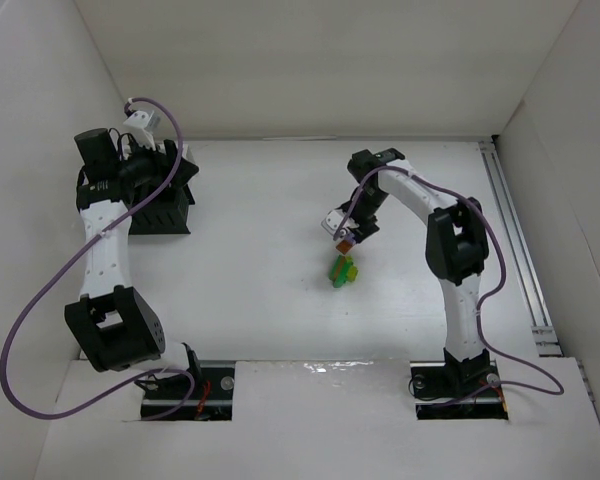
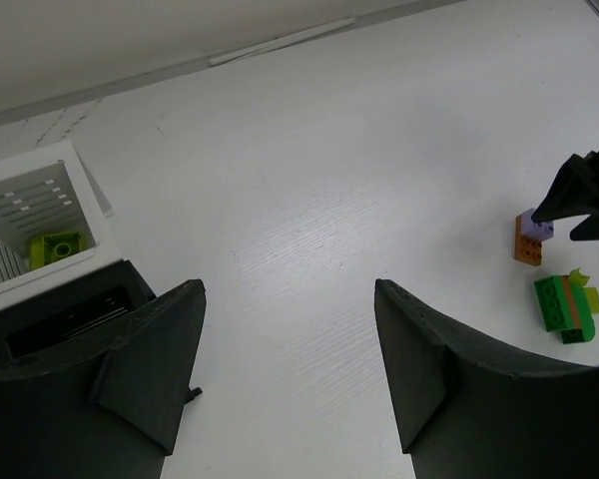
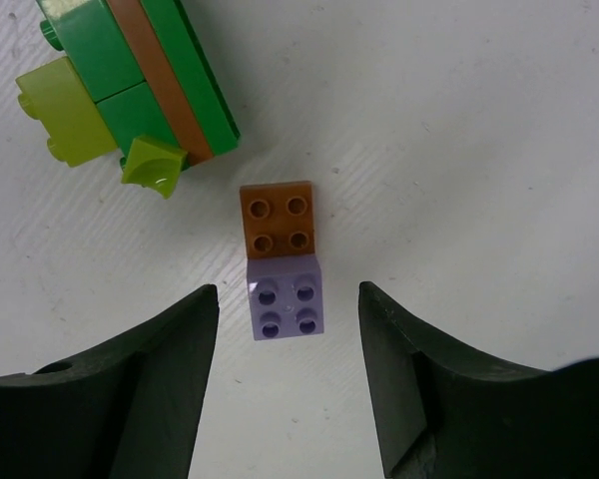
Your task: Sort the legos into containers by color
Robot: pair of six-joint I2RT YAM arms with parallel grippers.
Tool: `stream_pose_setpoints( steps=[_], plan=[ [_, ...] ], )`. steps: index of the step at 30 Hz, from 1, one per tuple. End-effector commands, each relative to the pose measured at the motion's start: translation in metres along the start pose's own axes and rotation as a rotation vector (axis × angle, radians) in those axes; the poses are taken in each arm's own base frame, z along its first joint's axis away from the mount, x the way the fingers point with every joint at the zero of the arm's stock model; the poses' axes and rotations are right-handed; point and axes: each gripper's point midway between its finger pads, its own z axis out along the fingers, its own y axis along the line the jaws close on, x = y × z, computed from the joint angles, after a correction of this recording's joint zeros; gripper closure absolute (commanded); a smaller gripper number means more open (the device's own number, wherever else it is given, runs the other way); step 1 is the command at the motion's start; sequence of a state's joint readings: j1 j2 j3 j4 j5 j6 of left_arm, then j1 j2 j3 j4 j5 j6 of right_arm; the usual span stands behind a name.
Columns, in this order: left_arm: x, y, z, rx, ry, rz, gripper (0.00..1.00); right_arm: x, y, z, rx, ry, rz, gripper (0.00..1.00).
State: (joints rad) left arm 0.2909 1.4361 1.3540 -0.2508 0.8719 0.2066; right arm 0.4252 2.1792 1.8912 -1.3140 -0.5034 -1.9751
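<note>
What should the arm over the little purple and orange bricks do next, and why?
Probably lower the right gripper straight down and close on the lilac brick. Its jaws stand open with that brick centred between them, nothing held yet. The brick sits on top of one end of the orange brick, so a grasp looks lined up.

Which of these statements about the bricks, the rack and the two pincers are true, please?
1. The orange brick touches the lilac brick. True.
2. The right pincer is shut on the lilac brick. False: its jaws stand open on either side, apart from it.
3. A yellow-green brick lies in one compartment of the rack. True.
4. The left pincer holds a green brick. False: it is open and empty.
5. The green cluster sits inside the rack. False: it lies on the table near the orange brick.
</note>
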Motion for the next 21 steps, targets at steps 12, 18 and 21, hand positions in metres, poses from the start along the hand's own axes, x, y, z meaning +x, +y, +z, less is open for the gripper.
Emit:
stream_pose_setpoints(
  steps=[12,18,21],
  plan=[
    [-0.015,-0.004,-0.004,0.010,-0.035,0.018,0.35,-0.001,0.011,0.011,-0.076,-0.021,-0.039,0.33],
    [-0.012,-0.002,-0.002,0.011,-0.029,0.011,0.35,0.004,0.007,0.012,-0.074,-0.010,-0.021,0.33],
    [-0.012,-0.002,-0.002,0.011,-0.029,0.011,0.35,0.005,0.002,0.010,-0.062,-0.004,-0.007,0.38]
  ],
)
